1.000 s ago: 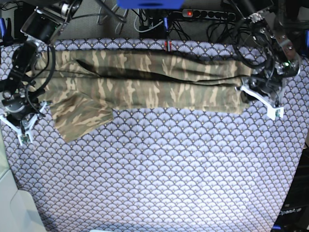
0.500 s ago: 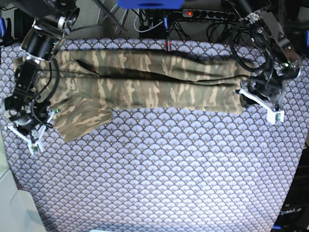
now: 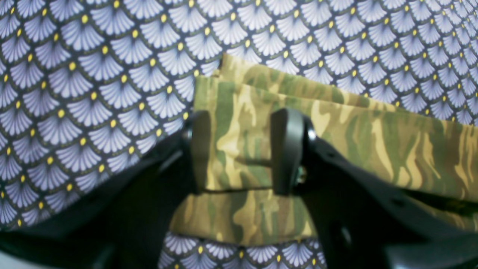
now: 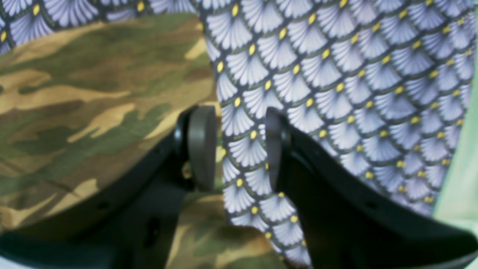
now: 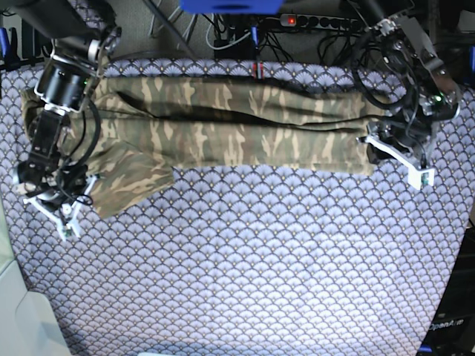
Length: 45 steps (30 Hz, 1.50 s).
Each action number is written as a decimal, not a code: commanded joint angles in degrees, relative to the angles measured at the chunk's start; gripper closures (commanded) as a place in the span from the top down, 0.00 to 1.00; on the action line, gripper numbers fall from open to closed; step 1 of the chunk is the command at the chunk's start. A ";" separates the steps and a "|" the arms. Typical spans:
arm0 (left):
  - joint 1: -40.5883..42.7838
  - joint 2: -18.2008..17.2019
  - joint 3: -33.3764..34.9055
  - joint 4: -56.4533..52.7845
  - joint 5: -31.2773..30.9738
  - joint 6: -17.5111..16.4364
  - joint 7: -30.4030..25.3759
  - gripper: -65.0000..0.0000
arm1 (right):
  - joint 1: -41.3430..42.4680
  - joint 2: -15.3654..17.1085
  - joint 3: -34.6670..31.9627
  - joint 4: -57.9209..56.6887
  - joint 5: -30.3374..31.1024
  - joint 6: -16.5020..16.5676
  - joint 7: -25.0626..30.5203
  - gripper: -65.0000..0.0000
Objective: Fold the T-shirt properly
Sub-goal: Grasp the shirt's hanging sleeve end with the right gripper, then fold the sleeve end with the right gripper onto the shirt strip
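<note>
Hovering both parted grippers, left point(image 3: 242, 149) and right point(image 4: 239, 149), I must pinch the soft camouflage-print cloth T-shirt's point(image 5: 223, 130) layered edges squarely.

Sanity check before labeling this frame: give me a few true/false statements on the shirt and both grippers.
1. The T-shirt lies as a long band across the far side of the tablecloth. True.
2. The left gripper is clamped shut on cloth. False: its jaws stand open, with the shirt's end below the gap.
3. The right gripper has only tablecloth between its fingers. True.
4. A sleeve sticks out toward the near side at the right arm's end. True.
5. The shirt is folded into a compact square. False: it is a long strip.
</note>
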 commanded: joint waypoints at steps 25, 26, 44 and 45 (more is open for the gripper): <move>-0.95 -0.42 0.03 -3.18 -0.80 0.05 -0.96 0.40 | 1.92 1.38 0.19 -2.69 2.89 -0.66 0.06 0.35; -0.95 -0.42 0.03 -3.18 -0.80 0.05 -0.96 0.40 | 1.39 1.38 0.10 -2.69 2.89 -0.66 0.23 0.35; -0.86 -0.42 0.03 -2.92 -0.98 0.05 -0.96 0.40 | -0.63 -0.03 -0.25 -2.78 2.72 -0.66 2.61 0.09; -0.86 -0.42 0.03 -2.83 -0.98 0.05 -0.96 0.40 | -0.63 0.06 -0.25 -2.60 2.72 -0.66 2.61 0.06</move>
